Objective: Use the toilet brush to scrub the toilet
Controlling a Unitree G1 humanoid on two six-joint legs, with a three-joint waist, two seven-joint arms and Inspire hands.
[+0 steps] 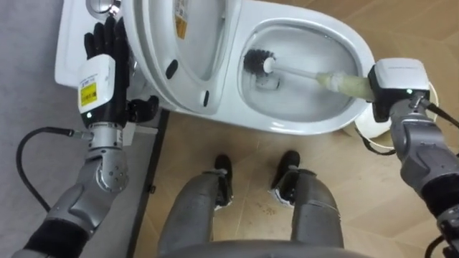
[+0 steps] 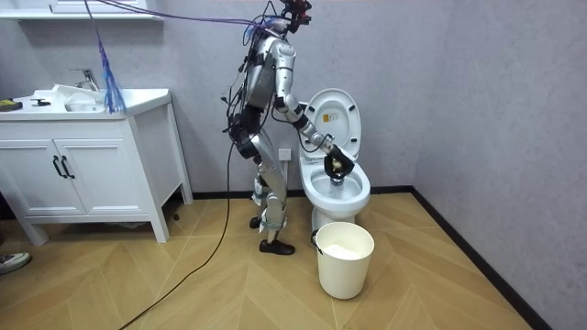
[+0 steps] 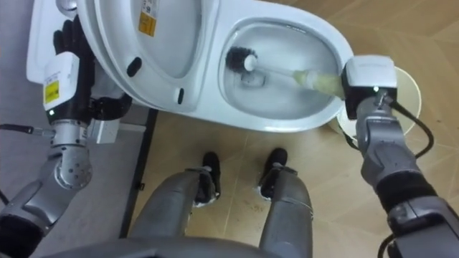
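Note:
The white toilet [image 1: 301, 122] is in front of me with its lid [image 1: 179, 50] raised to the left. A toilet brush [image 1: 257, 61] with black bristles sits low inside the bowl, its pale handle [image 1: 315, 75] slanting up to the right. My right hand [image 1: 391, 86] is shut on the handle's end at the bowl's right rim. My left hand [image 1: 106, 50] rests with straight fingers on the tank [image 1: 68, 43] beside the raised lid. In the room view I stand bent towards the toilet [image 2: 337, 183], facing it.
A white bucket [image 2: 345, 259] stands on the wooden floor just in front of the toilet; its rim [image 1: 369, 129] shows under my right wrist. A white vanity cabinet [image 2: 92, 165] with a sink is at the room view's left.

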